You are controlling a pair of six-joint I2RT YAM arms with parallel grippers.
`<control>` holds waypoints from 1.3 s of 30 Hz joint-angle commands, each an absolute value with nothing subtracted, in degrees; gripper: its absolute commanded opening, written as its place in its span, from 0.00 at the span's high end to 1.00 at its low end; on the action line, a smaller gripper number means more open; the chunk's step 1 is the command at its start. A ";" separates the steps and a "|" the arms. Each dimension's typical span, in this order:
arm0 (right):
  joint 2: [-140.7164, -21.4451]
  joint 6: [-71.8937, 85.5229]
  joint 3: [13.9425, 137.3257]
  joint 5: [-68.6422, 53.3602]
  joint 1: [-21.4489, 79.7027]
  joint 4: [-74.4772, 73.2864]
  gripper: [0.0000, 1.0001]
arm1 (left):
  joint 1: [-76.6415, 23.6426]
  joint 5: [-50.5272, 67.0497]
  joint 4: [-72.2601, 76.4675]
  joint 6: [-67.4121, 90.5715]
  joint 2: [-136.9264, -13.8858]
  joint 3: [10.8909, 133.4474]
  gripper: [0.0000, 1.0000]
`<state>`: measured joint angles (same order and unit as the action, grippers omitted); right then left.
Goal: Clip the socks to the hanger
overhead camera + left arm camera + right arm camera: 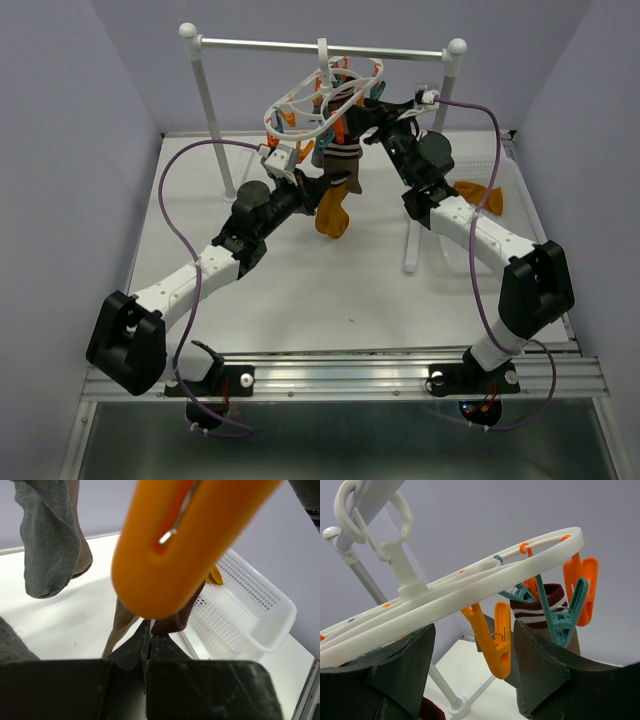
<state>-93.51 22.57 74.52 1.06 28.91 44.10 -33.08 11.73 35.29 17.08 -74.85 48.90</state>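
Note:
The white hanger (300, 105) (470, 587) hangs by its hook from the rack's crossbar, with orange and teal clips under its ring. A striped sock (540, 611) is held in a teal clip (561, 622). A brown sock (340, 165) (175, 622) and a mustard sock (332, 215) hang below the ring. My left gripper (318, 183) (149, 625) is shut on the mustard sock's edge, right under an orange clip (190, 540). My right gripper (360, 118) (474, 626) is open, its fingers on either side of an orange clip (499, 642).
A white two-post rack (320, 46) stands at the back. A white mesh basket (505, 175) (250, 615) at the right holds another mustard sock (482, 195). A grey sock (50, 545) hangs to the left in the left wrist view.

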 commanded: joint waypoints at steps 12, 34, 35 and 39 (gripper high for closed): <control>-93.69 21.88 76.82 2.73 29.27 45.97 0.26 | -33.40 8.79 38.23 15.73 -73.04 51.42 1.00; -89.47 21.01 70.14 0.53 29.27 48.78 0.22 | -31.91 -4.48 35.60 15.73 -70.32 53.35 1.00; -89.56 21.01 70.22 0.53 29.27 48.87 0.22 | -31.82 -4.48 35.42 15.73 -70.23 53.35 1.00; -90.35 21.35 71.19 -1.65 29.27 48.87 0.22 | -31.20 -5.89 34.63 16.17 -69.44 53.26 1.00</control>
<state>-91.77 22.00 70.22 0.40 28.93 44.75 -31.90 -3.11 32.93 16.67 -72.25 50.50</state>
